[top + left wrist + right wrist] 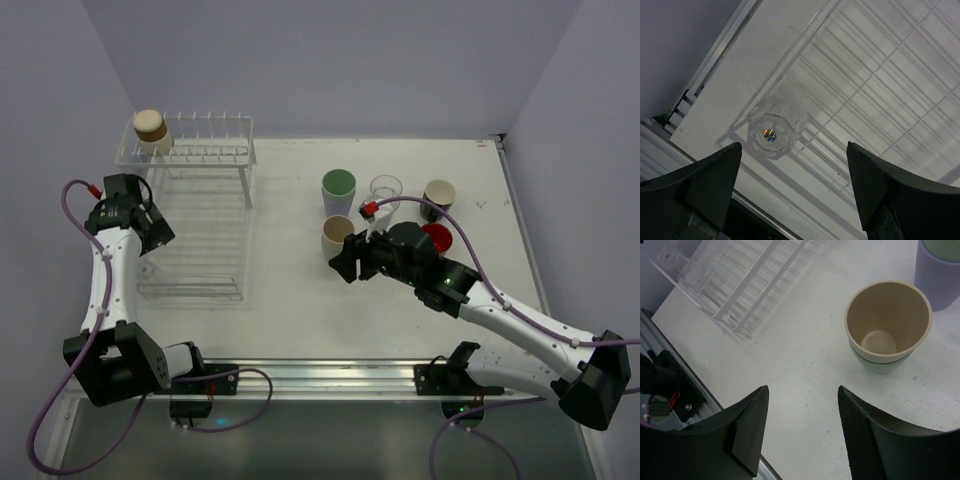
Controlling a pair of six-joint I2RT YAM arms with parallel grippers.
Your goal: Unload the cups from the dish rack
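The white wire dish rack (200, 235) is set on the left half of the table (300, 330). Its long axis runs from the far side toward the arms, and the raised pegged shelf lies across the far end. Two cups are counted on it.

One tan-brown cup (150, 126) is seated at the shelf's far-left corner with its axis vertical; whether the mouth faces up or down cannot be told. One clear glass tumbler (771, 134) is stood at the near-left corner of the flat grid and is seen end-on from the left wrist camera; which end is up cannot be told. The left gripper (155, 228) is held above that corner, jaws spread wide, with nothing between them.

Right of the rack, five spots on the table are taken by cups. One beige cup (888, 322) is nested, mouth up, in one pale green cup (875, 364). Beyond it one purple cup (338, 186) is stood upright, green inside. The right gripper (348, 262) is held just on the near side of the beige cup, jaws partly spread and empty. Further right, one second clear glass (385, 187) and one black cup (438, 194) with a cream inside are stood upright. One red cup (437, 237) is partly hidden by the right arm (500, 305).
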